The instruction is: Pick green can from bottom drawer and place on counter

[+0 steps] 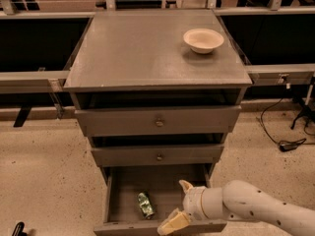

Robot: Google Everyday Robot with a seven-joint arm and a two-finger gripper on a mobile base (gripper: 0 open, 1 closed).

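Lying in the bottom drawer (123, 200), the green can (145, 205) sits near the gripper (177, 205).

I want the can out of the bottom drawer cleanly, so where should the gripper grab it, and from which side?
Grip the can across its mid-body, coming from above. It lies on its side in the bottom drawer, ends pointing roughly front and back, so the curved flanks are free. The gripper hangs open just beside it.
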